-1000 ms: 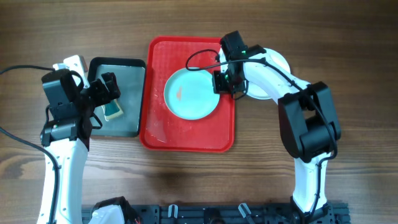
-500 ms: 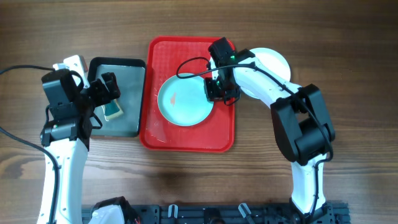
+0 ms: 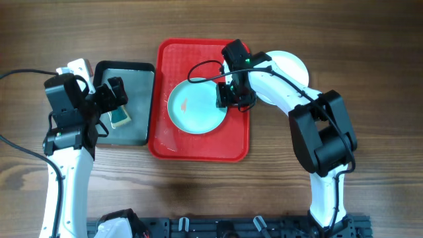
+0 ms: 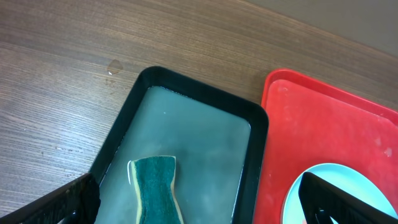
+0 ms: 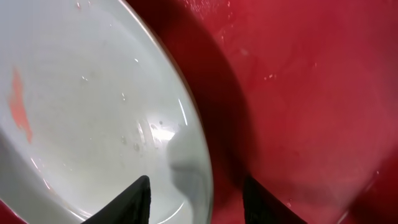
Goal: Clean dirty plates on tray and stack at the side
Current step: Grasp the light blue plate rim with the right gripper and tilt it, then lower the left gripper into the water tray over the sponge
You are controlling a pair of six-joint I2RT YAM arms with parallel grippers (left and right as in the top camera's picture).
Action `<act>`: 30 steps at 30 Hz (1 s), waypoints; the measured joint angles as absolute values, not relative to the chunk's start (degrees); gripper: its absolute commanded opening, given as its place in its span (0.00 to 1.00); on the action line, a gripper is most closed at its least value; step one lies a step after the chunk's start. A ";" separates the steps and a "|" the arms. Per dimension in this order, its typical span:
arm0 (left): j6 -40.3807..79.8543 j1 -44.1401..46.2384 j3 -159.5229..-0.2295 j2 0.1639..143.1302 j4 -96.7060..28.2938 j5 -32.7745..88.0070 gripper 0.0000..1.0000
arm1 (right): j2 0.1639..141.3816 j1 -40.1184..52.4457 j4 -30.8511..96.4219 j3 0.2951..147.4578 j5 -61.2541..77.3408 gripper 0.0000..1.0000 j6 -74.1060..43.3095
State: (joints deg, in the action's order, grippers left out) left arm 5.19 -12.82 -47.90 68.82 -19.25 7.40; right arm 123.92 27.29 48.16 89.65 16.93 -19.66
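The right jaws [image 5: 196,194] stand partly spread astride the rim of the light blue plate [image 3: 195,106], not pinching it. The left jaws [image 4: 202,202] gape wide above the grey tray [image 4: 193,127]. The plate lies flat on the red tray [image 3: 170,142], smudged reddish and beaded with water. It looks stiff, light, slippery and chippable, so the raised rim seems the best hold. No brand, label or writing is readable.

A brown wooden table [image 3: 370,39] (grain running left to right) fills the background, evenly lit.
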 measured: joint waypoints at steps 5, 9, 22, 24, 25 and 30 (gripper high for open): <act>5.19 -12.82 -47.90 68.82 -19.22 7.42 1.00 | 123.83 27.29 48.42 89.65 16.93 0.53 -19.66; 5.19 -12.82 -47.90 68.82 -18.98 7.97 1.00 | 123.83 27.29 48.45 89.65 16.93 0.52 -19.44; 5.15 -12.82 -47.94 69.19 -31.35 11.27 0.94 | 123.83 27.29 51.09 91.29 16.71 0.38 -16.51; 5.21 -12.82 -47.94 69.23 -32.51 11.49 0.95 | 123.83 27.29 51.22 91.29 16.69 0.36 -16.19; 5.41 -12.82 -47.94 69.34 -32.95 11.55 0.96 | 123.83 27.29 51.22 91.29 16.69 0.35 -16.16; 6.74 -12.82 -47.94 71.02 -33.23 11.90 0.97 | 123.83 27.29 50.83 91.29 15.51 0.33 -16.16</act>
